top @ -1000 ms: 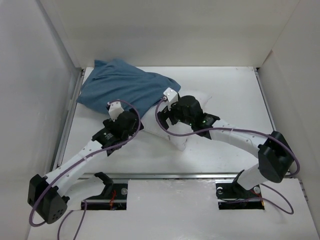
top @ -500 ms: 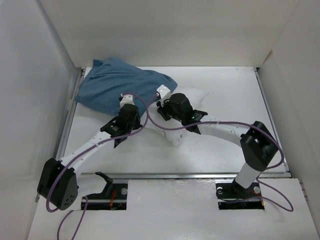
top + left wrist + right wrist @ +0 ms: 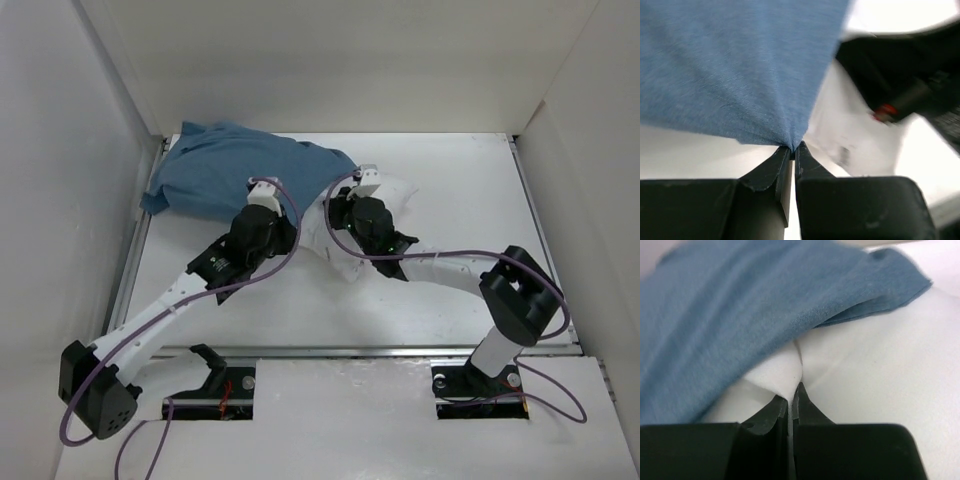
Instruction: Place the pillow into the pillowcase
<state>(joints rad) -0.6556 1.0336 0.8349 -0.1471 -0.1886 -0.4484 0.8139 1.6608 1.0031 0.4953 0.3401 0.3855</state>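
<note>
The blue pillowcase (image 3: 225, 170) lies rumpled at the back left of the table and partly covers the white pillow (image 3: 392, 195), which sticks out to its right. My left gripper (image 3: 268, 192) is shut on the near edge of the pillowcase (image 3: 740, 75); its black fingers (image 3: 807, 162) pinch a fold of blue cloth. Just to its right, my right gripper (image 3: 352, 195) is shut on a fold of the pillow (image 3: 785, 370). The pillowcase (image 3: 725, 325) drapes over the pillow right above the pinch. Most of the pillow is hidden under the cloth and the arms.
White enclosure walls (image 3: 60, 150) rise on the left, back and right of the white table (image 3: 470, 170). A metal rail (image 3: 360, 351) runs along the near edge, with both arm bases in front of it. The right arm's black wrist (image 3: 905, 75) shows close by in the left wrist view.
Both grippers closed from wide open, the left on the pillowcase edge and the right on the pillow. Both moved toward the back, and the pillowcase spread flatter and shifted left.
</note>
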